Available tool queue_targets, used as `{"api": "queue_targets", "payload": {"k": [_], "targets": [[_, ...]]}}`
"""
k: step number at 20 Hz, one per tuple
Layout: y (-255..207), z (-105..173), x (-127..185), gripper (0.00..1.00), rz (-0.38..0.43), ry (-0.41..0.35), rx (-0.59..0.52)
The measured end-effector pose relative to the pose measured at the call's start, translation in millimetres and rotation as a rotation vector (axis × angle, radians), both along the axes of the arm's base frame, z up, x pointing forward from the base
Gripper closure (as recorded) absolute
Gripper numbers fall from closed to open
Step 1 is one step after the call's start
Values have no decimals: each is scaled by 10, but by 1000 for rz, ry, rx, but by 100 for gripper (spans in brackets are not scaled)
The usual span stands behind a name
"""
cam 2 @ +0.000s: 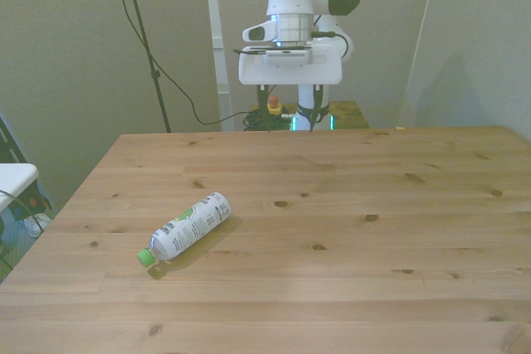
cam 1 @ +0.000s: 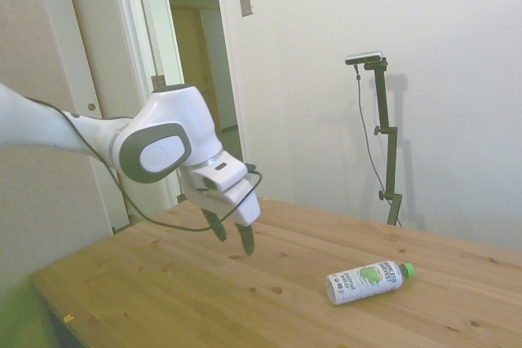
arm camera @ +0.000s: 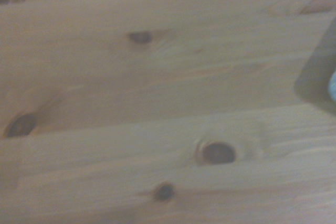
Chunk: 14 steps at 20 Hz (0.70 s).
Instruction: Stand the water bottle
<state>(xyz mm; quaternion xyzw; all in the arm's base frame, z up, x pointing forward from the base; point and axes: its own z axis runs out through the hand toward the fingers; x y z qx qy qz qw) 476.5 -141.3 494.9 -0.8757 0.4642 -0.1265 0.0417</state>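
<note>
White arm (cam 1: pixel 49 124), grey joint caps, black cable, dark-fingered hand (cam 1: pixel 232 239).

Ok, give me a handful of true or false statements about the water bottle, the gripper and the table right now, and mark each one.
1. The water bottle lies on its side on the table. True.
2. The gripper holds the bottle. False: it hangs in the air, apart from the bottle, with nothing between its fingers.
3. The bottle's green cap points toward the table's near edge in the front view. True.
4. The gripper's fingers are pressed shut. False: a gap shows between them in the front view.
5. The bottle has no cap. False: the green cap is on it.
</note>
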Motion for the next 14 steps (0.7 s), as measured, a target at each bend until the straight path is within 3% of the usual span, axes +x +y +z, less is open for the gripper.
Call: {"api": "queue_targets", "payload": {"k": [7,14], "targets": [[-1038,213,552,0,-96,-31,-21],[-1722,24,1178,0,-196,-37,-13]]}}
